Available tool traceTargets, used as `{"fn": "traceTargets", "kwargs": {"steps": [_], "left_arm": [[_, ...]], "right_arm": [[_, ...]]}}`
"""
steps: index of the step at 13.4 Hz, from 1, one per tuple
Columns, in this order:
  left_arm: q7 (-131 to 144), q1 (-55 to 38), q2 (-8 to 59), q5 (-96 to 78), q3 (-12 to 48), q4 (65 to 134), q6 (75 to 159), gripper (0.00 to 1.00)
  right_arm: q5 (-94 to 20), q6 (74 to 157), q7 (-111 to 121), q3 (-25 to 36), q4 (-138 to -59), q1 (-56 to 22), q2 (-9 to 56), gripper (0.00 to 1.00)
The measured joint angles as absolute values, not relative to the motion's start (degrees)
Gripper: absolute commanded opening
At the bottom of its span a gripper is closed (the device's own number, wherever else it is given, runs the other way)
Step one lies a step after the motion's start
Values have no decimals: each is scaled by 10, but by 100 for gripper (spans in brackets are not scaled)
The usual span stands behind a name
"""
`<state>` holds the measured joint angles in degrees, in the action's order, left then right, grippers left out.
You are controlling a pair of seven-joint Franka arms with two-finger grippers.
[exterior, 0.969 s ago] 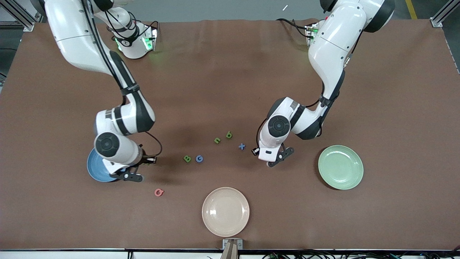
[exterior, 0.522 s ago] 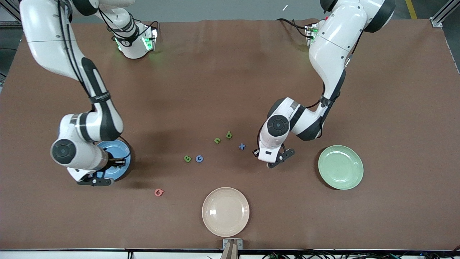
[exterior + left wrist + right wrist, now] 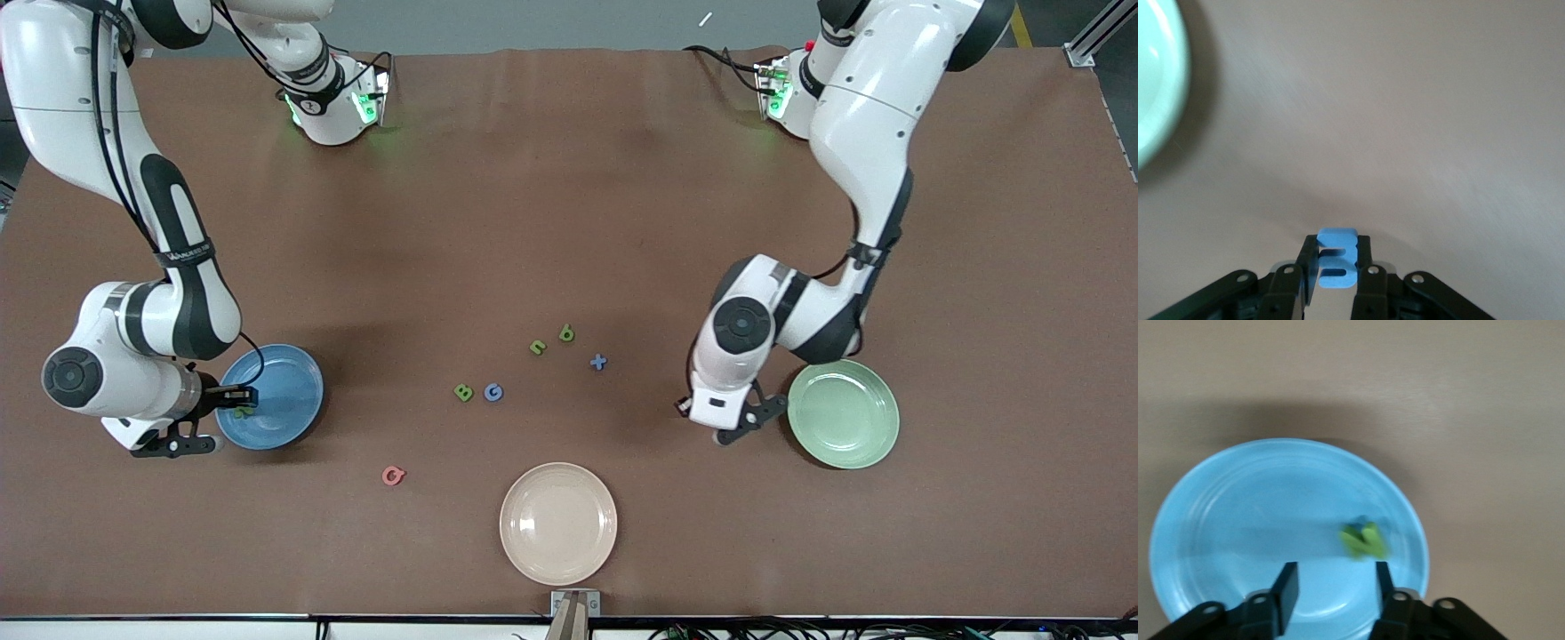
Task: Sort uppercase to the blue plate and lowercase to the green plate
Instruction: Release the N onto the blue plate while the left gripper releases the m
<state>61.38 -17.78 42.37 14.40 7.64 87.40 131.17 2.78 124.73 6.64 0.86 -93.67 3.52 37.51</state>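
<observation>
Over bare table beside the green plate (image 3: 843,413), the left gripper (image 3: 740,430) pinches the blue m (image 3: 1336,265); the plate lies toward the left arm's end of the table. Only the left wrist view shows that letter. Over the blue plate (image 3: 283,418), the right gripper (image 3: 236,402) stands parted, the green Z (image 3: 1363,541) blurred below its fingers.

The left arm bends down toward the table, its left claw (image 3: 1336,280) clamped on a blue m (image 3: 1336,265). The right arm reaches low, its right claw (image 3: 1333,587) hanging with fingers (image 3: 1286,588) parted.
</observation>
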Motion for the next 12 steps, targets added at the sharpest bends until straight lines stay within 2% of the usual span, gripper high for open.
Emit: {"fn": "traceTargets", "kwargs": {"steps": [4,8,12], "left_arm": [[551,-131,406,144,76,874,1296,3],[475,-81,406,145,76,876,1293,3],[412,-36,406,145,76,882,1292,6]], "right_arm": [[22,1246,0,-1,-936,-7,375,100],[19,1252,-187,-5,-934,-105,375,100],[-3,1284,-257,-8,-933,-191,375,100]]}}
